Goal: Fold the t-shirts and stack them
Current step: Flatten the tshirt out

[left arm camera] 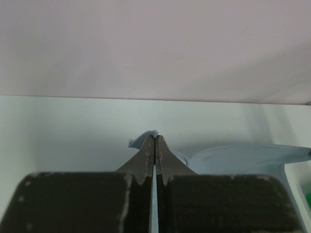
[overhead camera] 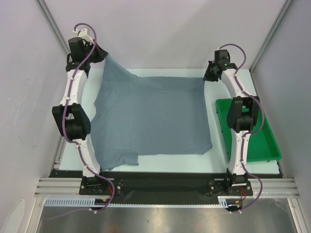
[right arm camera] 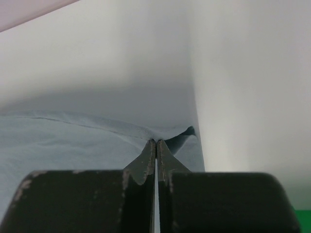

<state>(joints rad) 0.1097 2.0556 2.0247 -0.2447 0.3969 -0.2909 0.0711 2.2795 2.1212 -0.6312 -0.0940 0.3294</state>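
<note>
Since both of my tools are clenched, tips pressed together on cloth, I judge that I have the shirt by two far corners. My left tool (left arm camera: 154, 141) pinches a small peak of blue-grey fabric, raised off the surface at the far left. My right tool (right arm camera: 156, 143) nips a fold at the far right edge, lower down.

Out from those two pinches the t-shirt (overhead camera: 155, 116) runs toward me, spread over most of the worktop (overhead camera: 170, 162). Its far-left corner is drawn up into a tent, and what looks like a sleeve lies at the near left.

It looks light, thin and limp. I expect it to sag between my holds, drag across the surface and wrinkle if I pull unevenly. Nothing about it seems fragile. I judge the best holds to be hems and corners, pinched through both layers, since a shallow nip could slip.

A green tray (overhead camera: 269, 143) sits to the right, near the cloth's edge.
</note>
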